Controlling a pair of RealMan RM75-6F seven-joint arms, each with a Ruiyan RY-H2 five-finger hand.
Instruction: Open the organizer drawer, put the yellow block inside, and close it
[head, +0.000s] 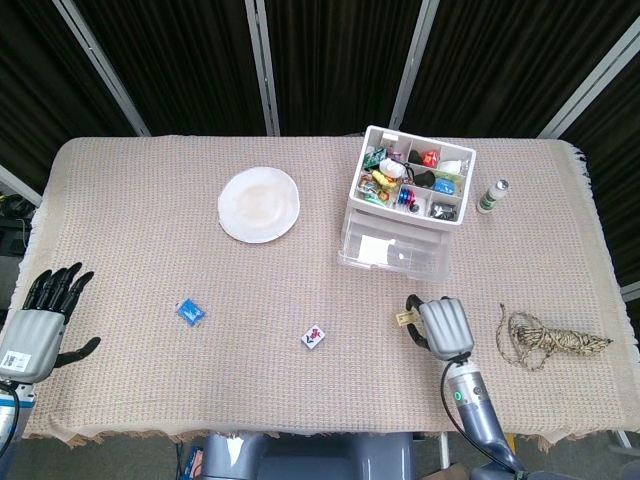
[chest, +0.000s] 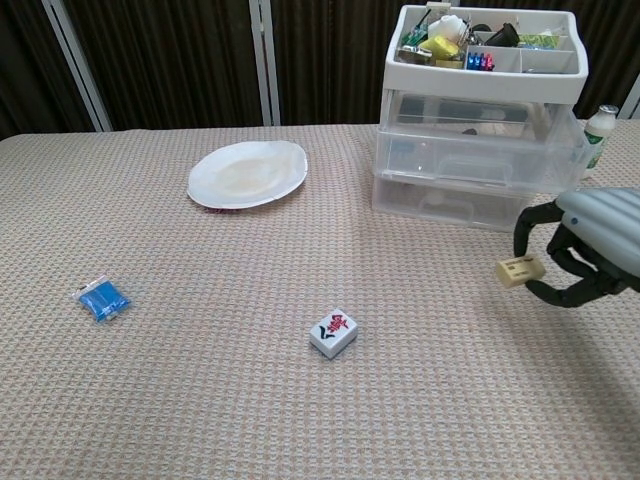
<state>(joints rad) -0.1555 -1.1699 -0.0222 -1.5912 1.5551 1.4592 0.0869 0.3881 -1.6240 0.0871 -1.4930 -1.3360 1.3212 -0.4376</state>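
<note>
On the tabletop (head: 130, 220) there is one clear organizer (head: 405, 205) with two drawers, one white plate (head: 259, 204), one small bottle (head: 492, 196) and one coil of rope (head: 548, 339). There are also one yellow block (chest: 519, 270), one mahjong tile (chest: 333, 333) and one blue packet (chest: 103, 299). Two hands show: the left hand (head: 40, 322) and the right hand (head: 445, 326).

Right hand (chest: 590, 245) curled, apparently pinching something, left hand (head: 40, 320) spread, idle
</note>
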